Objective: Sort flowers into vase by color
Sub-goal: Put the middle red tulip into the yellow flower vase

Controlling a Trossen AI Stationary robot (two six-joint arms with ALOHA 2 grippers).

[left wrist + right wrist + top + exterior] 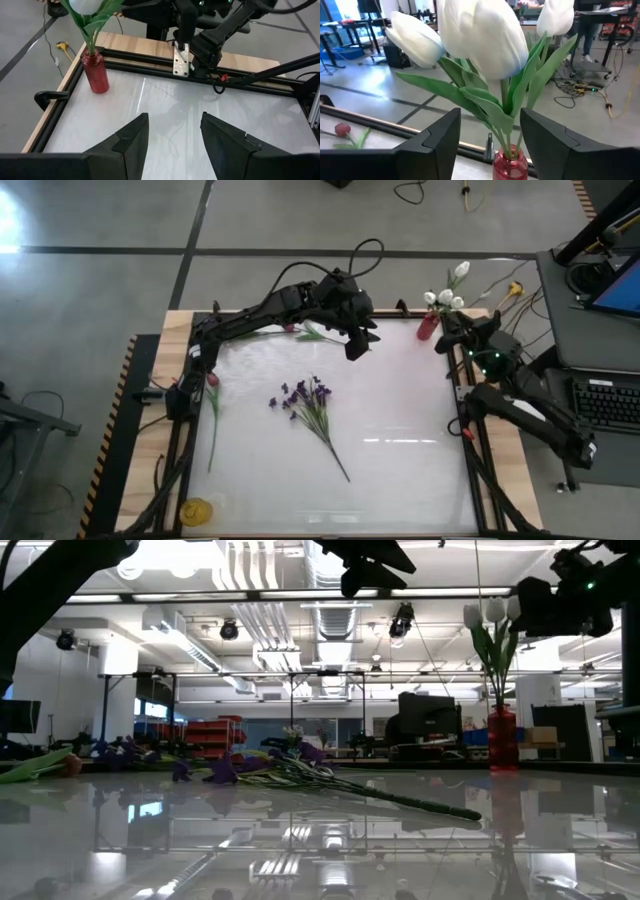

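White tulip buds on green stems (485, 45) stand in the red glass vase (96, 74) at the table's far right corner. I see my right gripper (490, 142) open, empty, just before them, vase base cut off. Left gripper (174, 142) hangs open over bare tabletop. Purple sprays (312, 406) lie mid-table.

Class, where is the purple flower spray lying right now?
In the high view the purple flower spray lies loose near the table's middle, between both arms, stems trailing away from the red vase of white tulips.
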